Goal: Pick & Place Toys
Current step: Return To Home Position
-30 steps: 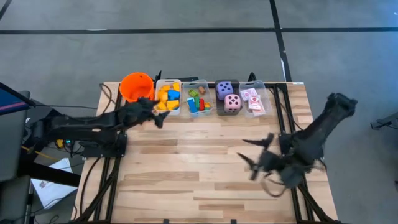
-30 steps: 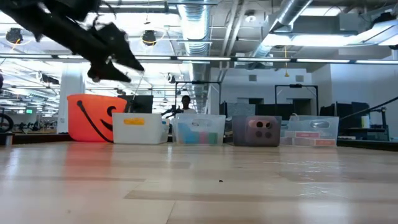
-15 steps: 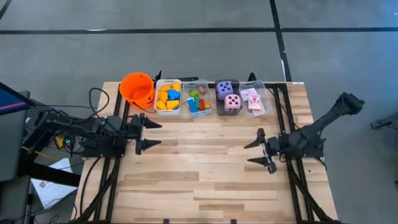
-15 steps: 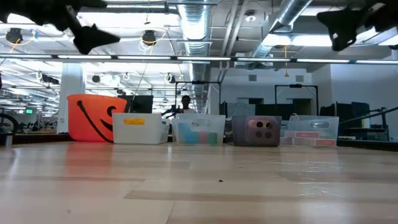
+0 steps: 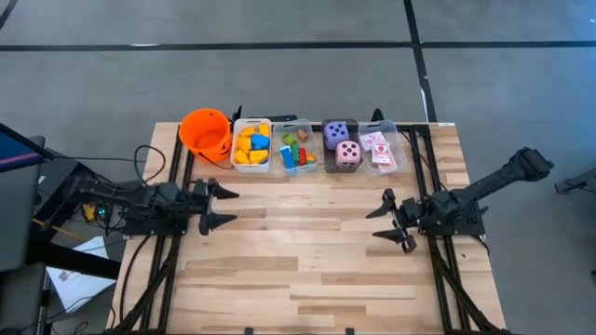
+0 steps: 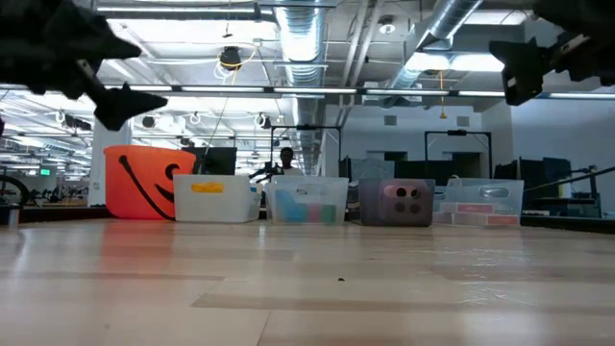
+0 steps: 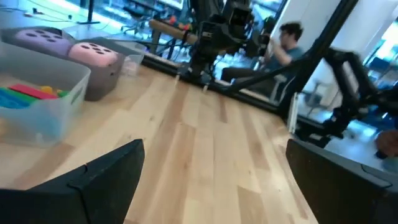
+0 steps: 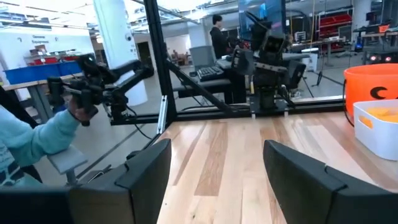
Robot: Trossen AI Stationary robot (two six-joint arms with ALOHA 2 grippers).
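Observation:
Yellow and blue blocks [image 5: 251, 144] lie in one clear bin, and red, green and blue blocks [image 5: 295, 151] in the bin beside it. A purple die [image 5: 336, 135] and a pink die [image 5: 348, 154] sit in the third bin, red-patterned cards [image 5: 378, 149] in the fourth. My left gripper [image 5: 222, 207] is open and empty above the table's left side. My right gripper [image 5: 391, 221] is open and empty above the right side. Both hang well clear of the table in the low view.
An orange bucket [image 5: 206, 132] stands at the far left end of the bin row along the table's far edge. The wooden table top [image 5: 298, 242] lies bare between the two grippers. A person sits beyond the table in the left wrist view [image 7: 287, 43].
My left gripper has drawn back from the bins by the bucket toward the table's near side, at about the same height. My right gripper has come lower over the right side and now points level toward the table's left.

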